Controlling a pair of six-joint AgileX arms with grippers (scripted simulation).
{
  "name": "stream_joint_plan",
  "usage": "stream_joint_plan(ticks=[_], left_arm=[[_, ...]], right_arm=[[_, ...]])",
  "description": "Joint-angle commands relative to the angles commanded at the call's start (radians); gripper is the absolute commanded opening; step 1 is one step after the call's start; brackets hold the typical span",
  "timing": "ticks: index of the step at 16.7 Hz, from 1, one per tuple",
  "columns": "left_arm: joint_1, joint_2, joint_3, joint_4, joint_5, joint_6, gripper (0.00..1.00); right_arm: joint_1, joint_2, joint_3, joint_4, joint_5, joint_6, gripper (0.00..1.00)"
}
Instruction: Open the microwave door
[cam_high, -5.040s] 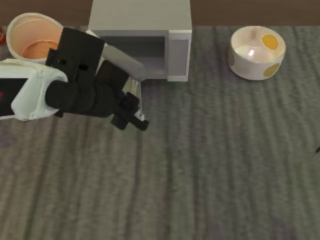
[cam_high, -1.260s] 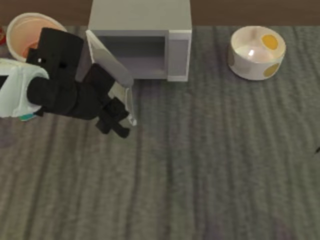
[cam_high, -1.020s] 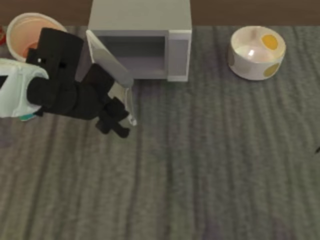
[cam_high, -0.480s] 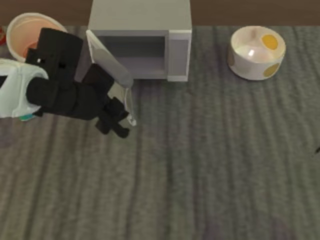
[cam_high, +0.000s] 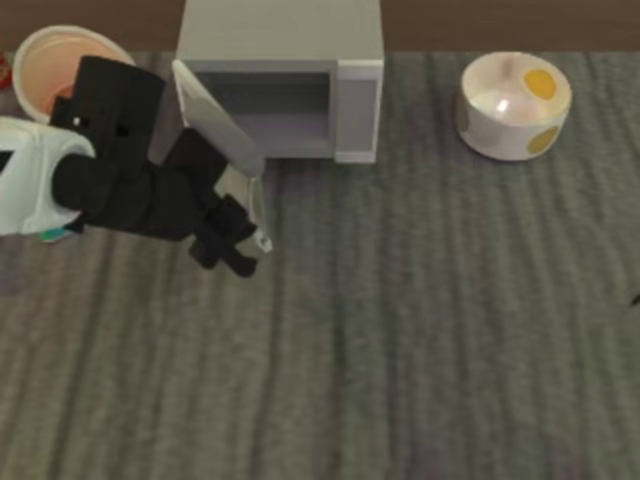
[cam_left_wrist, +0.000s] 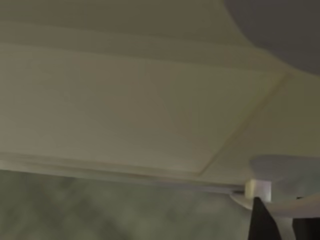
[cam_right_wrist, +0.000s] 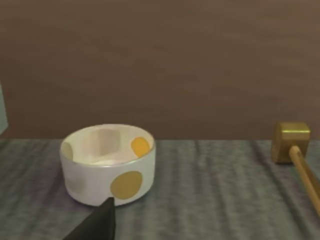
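The silver-grey microwave (cam_high: 280, 35) stands at the back of the table, left of centre. The microwave door (cam_high: 225, 125) has swung out to the left on its left hinge, and the cavity (cam_high: 285, 105) shows. My left gripper (cam_high: 248, 248) is at the door's free edge, shut on the pale door handle (cam_high: 262, 240). In the left wrist view the door panel (cam_left_wrist: 125, 110) fills the picture, and the handle (cam_left_wrist: 280, 197) sits just above my left gripper (cam_left_wrist: 284, 226). My right gripper (cam_high: 636, 298) is parked at the table's right edge.
A white bowl with yellow dots (cam_high: 513, 105) (cam_right_wrist: 107, 165) stands right of the microwave. Behind my left arm at the back left is a pale pinkish bowl (cam_high: 50, 60). A wooden mallet (cam_right_wrist: 295, 147) lies to one side in the right wrist view.
Over five seconds the door has swung wider to the left, with my left gripper following it. In the last second almost nothing has moved.
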Motion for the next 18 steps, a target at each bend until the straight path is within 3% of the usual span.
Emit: stream_joint_plan(ticks=[7,18], left_arm=[[0.039,-0.005,0.006,-0.033,0.047,0.084,0.00],[0.040,-0.005,0.006,-0.034,0.048,0.086,0.00]], right_arm=[[0.000,0.000,0.000,0.000,0.000,0.000,1.00],[0.000,0.000,0.000,0.000,0.000,0.000,1.00]])
